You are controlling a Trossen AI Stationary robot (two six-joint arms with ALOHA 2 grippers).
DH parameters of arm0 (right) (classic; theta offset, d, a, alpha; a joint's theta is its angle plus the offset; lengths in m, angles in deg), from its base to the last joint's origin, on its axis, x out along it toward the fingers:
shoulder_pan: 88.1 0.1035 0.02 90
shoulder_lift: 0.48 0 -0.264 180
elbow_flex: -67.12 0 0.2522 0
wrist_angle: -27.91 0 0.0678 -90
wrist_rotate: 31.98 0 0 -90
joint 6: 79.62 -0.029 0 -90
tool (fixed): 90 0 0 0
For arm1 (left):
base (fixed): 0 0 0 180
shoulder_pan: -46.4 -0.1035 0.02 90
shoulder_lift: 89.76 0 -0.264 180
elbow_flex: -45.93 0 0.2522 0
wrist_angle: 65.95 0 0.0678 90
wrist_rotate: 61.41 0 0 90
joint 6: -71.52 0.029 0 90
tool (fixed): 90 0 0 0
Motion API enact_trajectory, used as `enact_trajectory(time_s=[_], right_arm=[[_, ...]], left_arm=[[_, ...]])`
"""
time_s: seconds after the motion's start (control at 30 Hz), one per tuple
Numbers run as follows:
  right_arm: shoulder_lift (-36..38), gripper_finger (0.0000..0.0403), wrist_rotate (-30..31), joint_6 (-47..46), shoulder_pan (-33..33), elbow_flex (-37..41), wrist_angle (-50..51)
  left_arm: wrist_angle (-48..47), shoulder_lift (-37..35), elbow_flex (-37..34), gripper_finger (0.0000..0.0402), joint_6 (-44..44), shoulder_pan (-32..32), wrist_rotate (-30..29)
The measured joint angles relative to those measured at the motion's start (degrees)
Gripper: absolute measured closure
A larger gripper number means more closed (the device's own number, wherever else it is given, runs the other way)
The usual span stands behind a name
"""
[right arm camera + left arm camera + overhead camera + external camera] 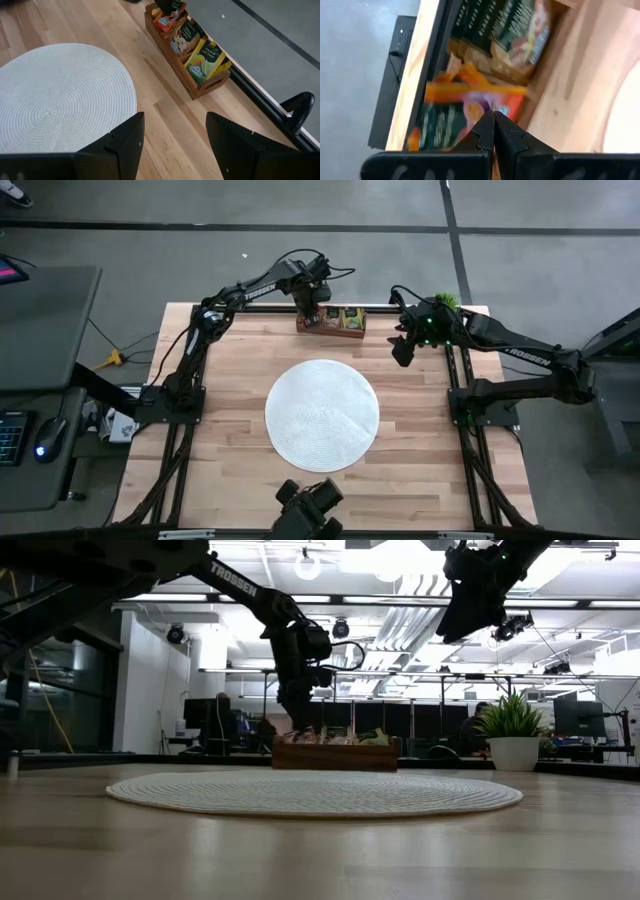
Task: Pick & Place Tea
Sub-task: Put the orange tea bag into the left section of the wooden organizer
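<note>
High view: wooden tray (331, 321) at the far edge of the worktop (230, 430), stocked with tea packets (350, 319); round white mat (322, 414) at centre, bare. Left gripper (311, 308) lowered over the tray's left end; right gripper (404, 348) hangs clear of the tray to its right, above bare wood. Low view: left gripper (298, 715) reaches down to the tray (335, 753), tips at packet level; the right gripper (470, 600) is held high, well apart from everything. Left wrist view: left jaws pressed together, tips meeting just over an orange packet (475, 92) in the end compartment; whether a packet edge is pinched between them cannot be told, as the tips hide the contact. Green packets (490, 25) fill the neighbouring compartment. Right wrist view: right jaws spread wide, holding nothing; tray (187, 80) and mat (60, 95) both ahead. Step in hand, by judgement: picking one packet from the tray with the left arm. Next move would call for a straight lift clear of the tray wall, checking that a single packet comes away, then carriage to the mat.
</note>
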Motion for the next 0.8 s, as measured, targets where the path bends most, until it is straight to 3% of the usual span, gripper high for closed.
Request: enact_trajectory(time_s=[0.27, 0.8], right_arm=[[0.02, 0.0194, 0.04, -0.19, 0.00, -0.02, -0.36], [0.02, 0.0194, -0.13, -0.30, 0.00, 0.00, -0.33]], left_arm=[[-0.79, 2.95, 0.10, 0.0401, -1.90, -0.09, 6.35], [-0.82, 2.77, -0.02, 0.0401, -2.75, -0.02, 6.73]])
